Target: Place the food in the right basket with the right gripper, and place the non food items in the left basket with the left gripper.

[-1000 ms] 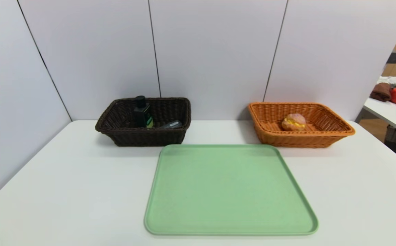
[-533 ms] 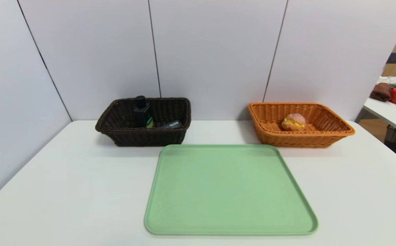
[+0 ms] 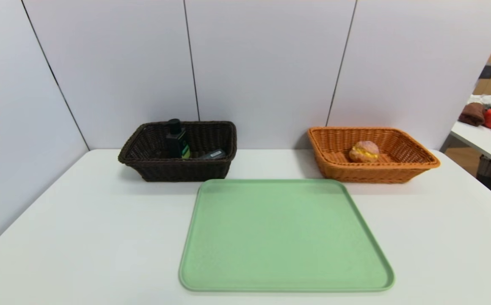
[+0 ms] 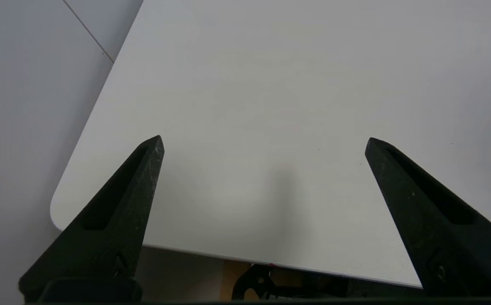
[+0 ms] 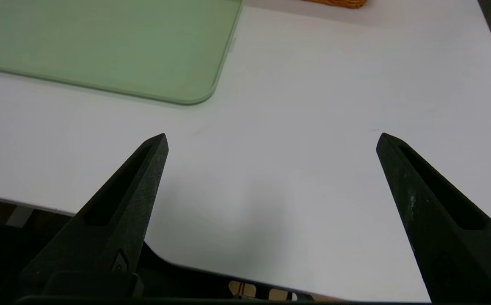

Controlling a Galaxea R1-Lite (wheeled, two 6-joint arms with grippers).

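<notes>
Bun in R basket, non-food in L; L gripper & R gripper spread, nothing held, over table; risk: arm swing clips rim, tips bun out

The lower part of the bottle is hidden by the front rim of the dark basket, and part of the case is covered too. The bun's underside is perhaps masked by the orange basket's rim. In the right wrist view, the tray and that basket are cut off by the edges. The label's print is too small to be read.
</notes>
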